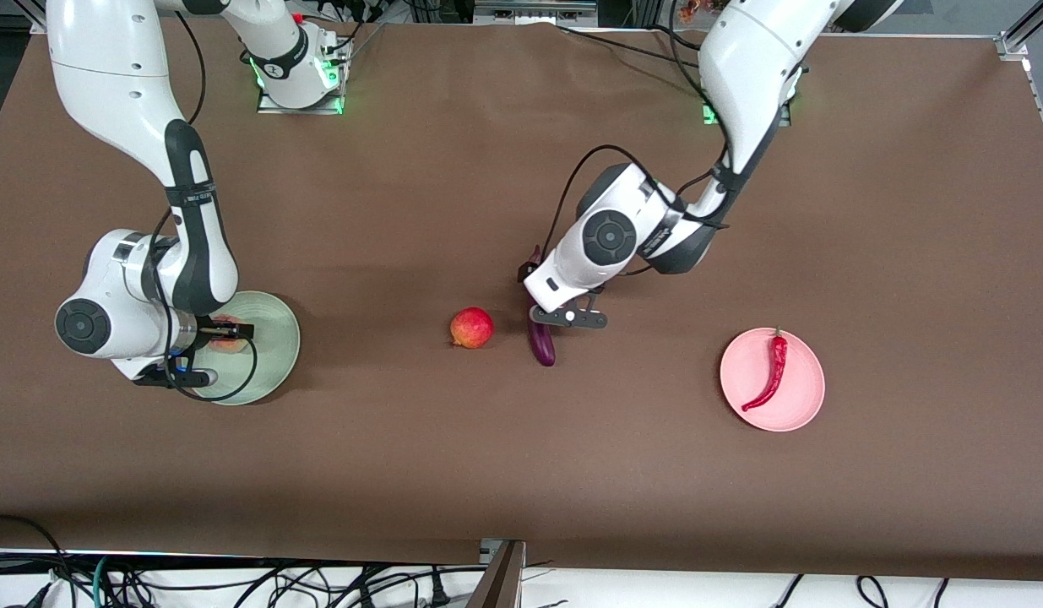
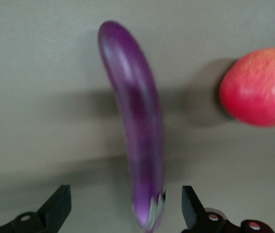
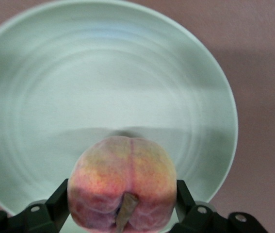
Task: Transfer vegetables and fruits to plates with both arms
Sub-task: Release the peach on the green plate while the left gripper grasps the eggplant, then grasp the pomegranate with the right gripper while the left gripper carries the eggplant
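Brown surface lies under both: left end effector, fingers apart, straddles the eggplant; right end effector flanks the peach over the green plate, grip unclear.

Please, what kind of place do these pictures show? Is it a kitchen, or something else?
Most likely a robotics lab, not a kitchen. Two white robot arms, the left arm and the right arm, are bolted to a brown covered table, loose black cables run along its edge, and toy-like produce sits on plain plates.
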{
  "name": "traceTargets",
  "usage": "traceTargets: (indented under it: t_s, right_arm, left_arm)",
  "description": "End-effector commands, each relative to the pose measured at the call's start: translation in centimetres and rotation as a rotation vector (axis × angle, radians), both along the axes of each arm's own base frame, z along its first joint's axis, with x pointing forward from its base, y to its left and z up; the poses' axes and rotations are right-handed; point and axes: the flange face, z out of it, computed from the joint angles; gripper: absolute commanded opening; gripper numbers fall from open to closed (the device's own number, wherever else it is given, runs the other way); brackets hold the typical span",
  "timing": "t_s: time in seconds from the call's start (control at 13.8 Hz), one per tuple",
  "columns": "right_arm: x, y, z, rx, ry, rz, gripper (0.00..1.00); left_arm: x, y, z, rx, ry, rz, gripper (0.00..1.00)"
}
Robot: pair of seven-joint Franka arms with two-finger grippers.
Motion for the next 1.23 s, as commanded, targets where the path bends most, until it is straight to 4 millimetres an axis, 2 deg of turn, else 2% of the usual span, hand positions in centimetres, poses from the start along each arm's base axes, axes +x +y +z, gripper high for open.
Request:
traceTargets:
  t_s: [0.0,0.15,0.22,0.36,0.44,0.51,0.58,0.65,0.73,0.87,1.02,1.16]
  right_arm:
    - [1.1,1.6,3.2,0.044,0.019,0.019,0.99]
    - [1.4,3.8,4.3,0.045,0.037,0.023,0.99]
    - [1.2,6.0,4.3,0.038,0.043,0.030,0.99]
    - [1.0,10.1,4.6,0.027,0.032,-0.002,0.99]
    - [0.8,12.0,4.9,0.036,0.026,-0.037,0.99]
    - [0.5,14.0,5.0,0.048,0.023,-0.072,0.99]
    - [0.2,16.1,5.1,0.062,0.023,-0.104,0.99]
    - [-0.2,17.9,5.3,0.072,0.022,-0.142,0.99]
    - [-0.3,19.4,5.9,0.080,0.013,-0.178,0.99]
    - [-1.0,23.2,6.3,0.104,0.009,-0.236,0.99]
    - [-1.8,27.6,6.9,0.108,-0.027,-0.314,0.99]
    - [-2.8,32.5,6.9,0.103,-0.106,-0.402,0.99]
  left_arm:
    - [1.4,-0.3,-2.9,-0.031,-0.033,0.025,1.00]
    - [0.0,-2.2,-4.3,-0.041,-0.047,0.004,0.98]
    - [0.1,-2.2,-4.4,-0.046,-0.055,0.007,0.86]
    - [-0.3,-2.7,-4.6,-0.046,-0.052,0.002,0.35]
    - [-0.2,-2.5,-4.4,-0.047,-0.056,0.004,0.14]
    - [0.4,-1.9,-4.2,-0.046,-0.062,0.009,0.02]
    - [1.2,-1.1,-3.9,-0.027,-0.085,0.005,0.00]
    - [2.1,0.0,-2.7,0.005,-0.118,-0.006,0.00]
    - [2.7,0.8,-0.9,0.027,-0.138,-0.013,0.00]
    - [4.1,4.3,2.6,0.102,-0.081,0.003,0.00]
    - [5.9,8.5,6.5,0.156,-0.066,0.049,0.00]
    - [7.5,14.3,8.7,0.247,-0.032,0.075,0.01]
